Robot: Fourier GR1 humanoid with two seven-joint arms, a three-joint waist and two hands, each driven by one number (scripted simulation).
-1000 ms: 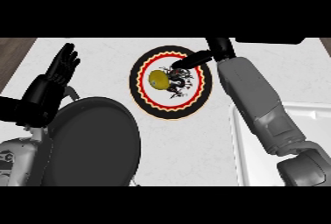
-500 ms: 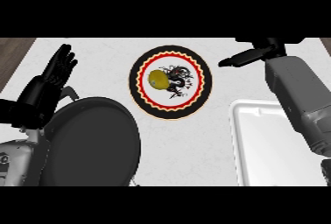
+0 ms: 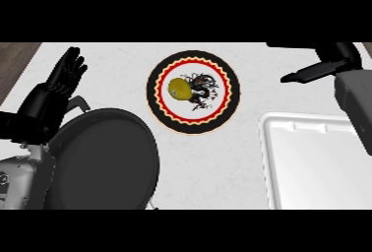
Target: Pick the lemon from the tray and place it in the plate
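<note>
The yellow lemon (image 3: 179, 88) lies on the round plate (image 3: 194, 121), left of its dark middle figure; the plate has a black rim and a red and yellow ring. My right hand (image 3: 324, 66) is up at the right, well away from the plate and above the white tray (image 3: 270, 162), its fingers straight and holding nothing. My left hand (image 3: 59, 82) rests open at the left edge, fingers up.
A large dark round pan or lid (image 3: 102, 157) lies at the lower left, partly under my left forearm. The white tray fills the lower right. A strip of wooden floor (image 3: 15, 59) shows beyond the counter's left edge.
My right hand has let go of the lemon on the plate and drawn back to the right, over the tray. The lemon stays on the plate. The left hand has hardly moved.
</note>
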